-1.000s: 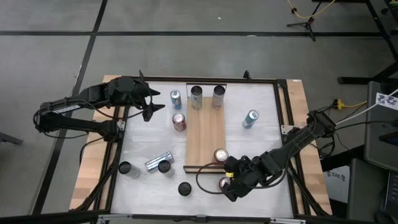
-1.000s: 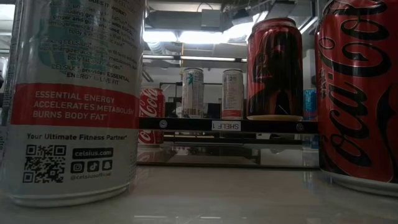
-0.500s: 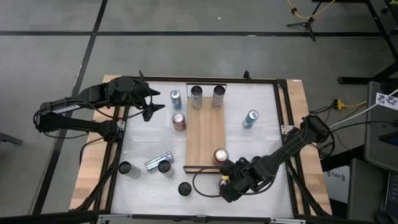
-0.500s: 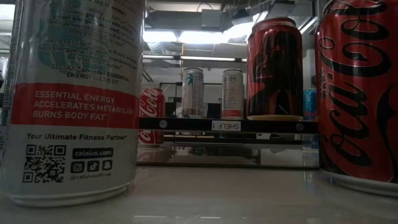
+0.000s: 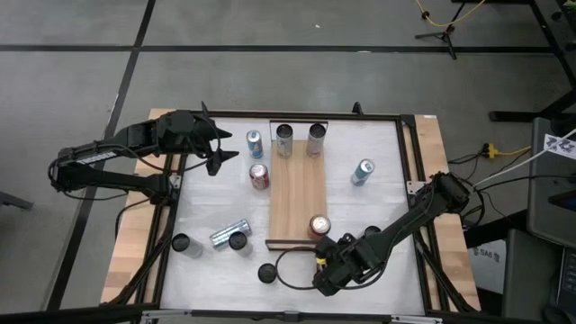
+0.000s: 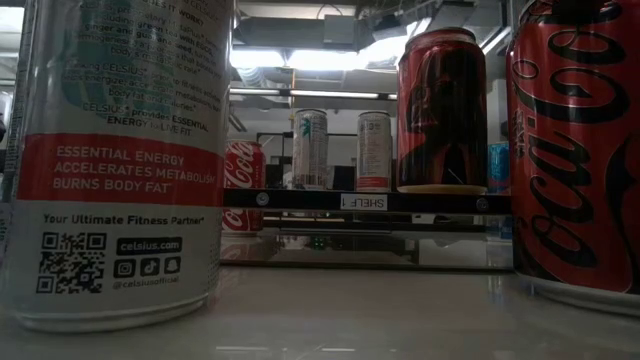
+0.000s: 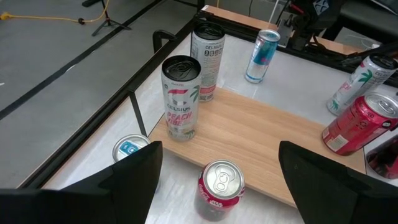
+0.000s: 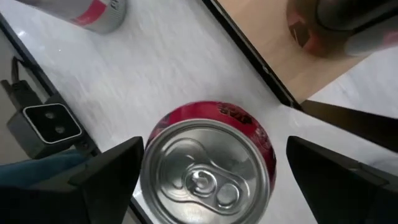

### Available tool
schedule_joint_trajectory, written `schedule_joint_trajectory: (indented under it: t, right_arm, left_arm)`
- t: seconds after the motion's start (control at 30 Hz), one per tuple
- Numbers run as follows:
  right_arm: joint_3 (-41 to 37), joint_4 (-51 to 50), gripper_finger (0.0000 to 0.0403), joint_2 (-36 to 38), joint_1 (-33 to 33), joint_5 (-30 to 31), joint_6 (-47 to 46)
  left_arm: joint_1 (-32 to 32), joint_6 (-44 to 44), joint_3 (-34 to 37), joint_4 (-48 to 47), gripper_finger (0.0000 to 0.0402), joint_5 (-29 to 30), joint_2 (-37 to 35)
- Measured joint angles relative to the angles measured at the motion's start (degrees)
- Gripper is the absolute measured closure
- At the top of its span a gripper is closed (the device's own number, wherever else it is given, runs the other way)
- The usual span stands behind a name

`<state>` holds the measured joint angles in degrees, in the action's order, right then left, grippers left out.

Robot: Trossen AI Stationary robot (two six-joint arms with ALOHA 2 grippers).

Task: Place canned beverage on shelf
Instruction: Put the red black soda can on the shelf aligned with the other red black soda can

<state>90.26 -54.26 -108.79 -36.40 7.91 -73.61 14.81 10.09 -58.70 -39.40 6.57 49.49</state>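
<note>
A front strip (image 6: 356, 201) reads "SHELF 1"; nearest can (image 6: 115, 160) reads "ESSENTIAL ENERGY".

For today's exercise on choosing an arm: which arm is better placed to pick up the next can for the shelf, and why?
Probably the right. Its open claw hangs directly over an upright red can off the shelf's lipped end. The left claw waits open at the far end, over no can.

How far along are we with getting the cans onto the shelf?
Done: three cans stand on the shelf, two tall ones at its far end and a red one near the lip. In hand: the right hand sits open over an upright red can on the table just off the shelf's end, not yet gripped. Left: that can, plus others scattered on the table. The left hand waits open near the shelf's far end.
</note>
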Motion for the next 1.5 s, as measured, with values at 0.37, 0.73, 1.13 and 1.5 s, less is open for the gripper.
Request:
schedule_joint_trajectory:
  t: [0.37, 0.73, 1.13, 1.5]
  right_arm:
    - [0.0, -1.4, 0.0095, -0.1, 0.0, -2.6, -3.1]
    - [0.1, -1.5, 0.0116, -0.1, 0.1, -5.1, -3.0]
    - [6.2, -9.5, 0.0121, -0.2, 0.0, -7.5, 3.9]
    - [17.7, -18.0, 0.0122, -0.2, 0.0, -10.3, 12.5]
  left_arm:
    - [0.0, 0.1, 0.0, 0.0, 0.0088, 0.0, 0.0]
    - [0.0, 0.1, 0.0, 0.0, 0.0088, 0.0, 0.0]
    - [0.0, 0.1, 0.0, 0.0, 0.0088, 0.0, 0.0]
    - [0.0, 0.1, 0.0, 0.0, 0.0088, 0.0, 0.0]
